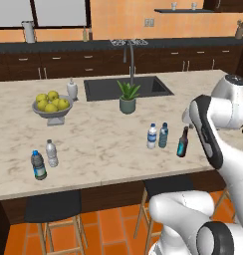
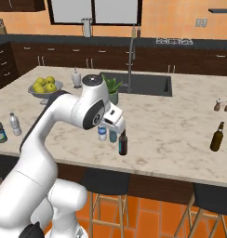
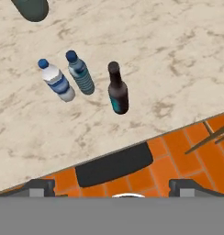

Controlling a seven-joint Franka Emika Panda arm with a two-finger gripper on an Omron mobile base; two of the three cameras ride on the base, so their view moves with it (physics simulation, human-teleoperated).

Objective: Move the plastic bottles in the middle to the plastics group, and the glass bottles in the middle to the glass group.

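The tool (image 3: 112,186) is seen at the bottom of the hand view with its two dark fingertips (image 3: 40,186) spread wide apart and nothing between them; it is held above the near edge of the surface (image 1: 103,134), over a dark stool seat (image 3: 114,164) and the orange tiled floor (image 3: 192,151).

Nearest to that edge, in the middle of the surface, a dark brown glass bottle (image 1: 182,142) with a teal label is found standing upright. Just beside it, a little farther in, the two plastic bottles are placed close together: a blue-tinted bottle (image 1: 164,135) with a dark cap and a clear bottle (image 1: 152,136) with a blue cap and white-blue label. All three are seen from above in the hand view.

At the left end of the surface, well apart from these, a dark bottle with a green label (image 1: 38,165) and a pale clear bottle with a grey cap (image 1: 52,153) are set side by side. At the right end, another brown narrow-necked bottle (image 2: 217,136) is seen in the right base view, with two small shakers (image 2: 223,104) behind it.

Farther back, a potted plant (image 1: 127,97) is set before the sink (image 1: 126,87), and a bowl of lemons (image 1: 52,105) and a white soap dispenser (image 1: 72,90) are placed to its left.
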